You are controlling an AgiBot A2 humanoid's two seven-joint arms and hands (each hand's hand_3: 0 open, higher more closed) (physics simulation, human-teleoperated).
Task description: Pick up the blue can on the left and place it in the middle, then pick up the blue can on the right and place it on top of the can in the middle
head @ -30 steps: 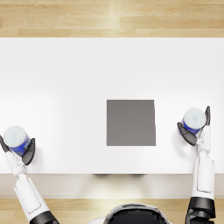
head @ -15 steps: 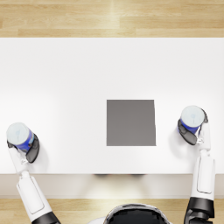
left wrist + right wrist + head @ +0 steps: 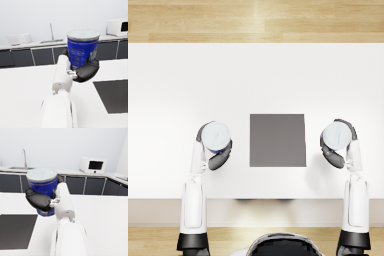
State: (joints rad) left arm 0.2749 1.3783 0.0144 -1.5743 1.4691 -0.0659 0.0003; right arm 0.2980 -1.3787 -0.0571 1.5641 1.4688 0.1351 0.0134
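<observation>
Labels on both cans are only partly readable: dark fingers wrap across the blue sides, and from overhead just the pale lids show. The left hand (image 3: pixel 217 155) grips the left blue can (image 3: pixel 216 136) around its body, fingers closed on it; in the left wrist view the same can (image 3: pixel 83 50) stands upright in that hand (image 3: pixel 83 71), and whether its base touches the table cannot be told, since the fingers and forearm cover it. It sits just left of the dark grey mat (image 3: pixel 277 140), not over it. The right hand (image 3: pixel 337 152) likewise holds the right blue can (image 3: pixel 336 135) closed in its fingers, upright, just right of the mat; in the right wrist view the can (image 3: pixel 42 186) has its lower edge showing just below the fingers (image 3: pixel 40 200), but contact with the surface is again unclear.

The mat lies flat on a white table (image 3: pixel 256 80), between the two cans. Beyond the table's far edge runs a light wooden floor (image 3: pixel 256 20). The wrist views show a kitchen behind: dark cabinet fronts (image 3: pixel 95 185) under a pale counter, a sink with a tall faucet (image 3: pixel 24 158), a white microwave (image 3: pixel 93 165), and a second white appliance (image 3: pixel 18 39) too blurred to identify.
</observation>
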